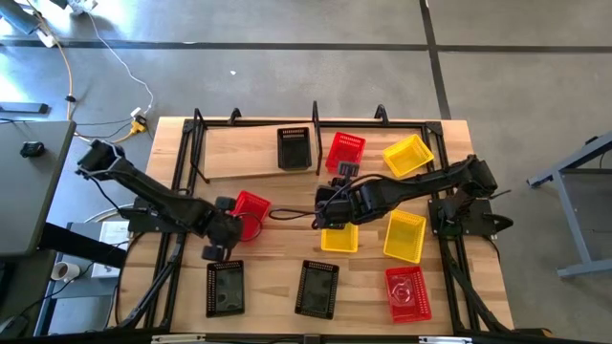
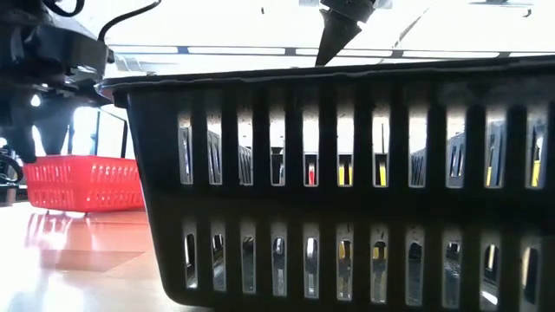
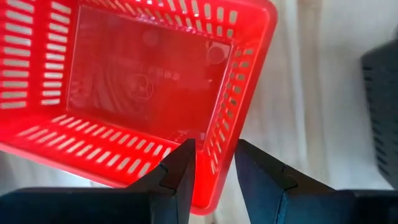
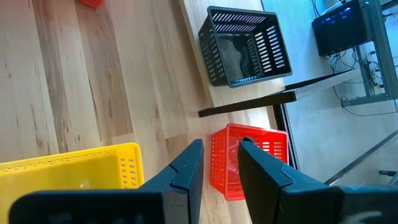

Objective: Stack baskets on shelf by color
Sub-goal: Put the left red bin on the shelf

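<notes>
Baskets mostly on the table; black one already on the shelf. Left gripper straddles the wall of a red basket, one finger inside, one outside. Lift it level, then set it squarely on the shelf. Right gripper hovers above a yellow basket, jaws slightly apart, empty.

No text, label, brand, number or sign can be read on any basket, the shelf or the bench
</notes>
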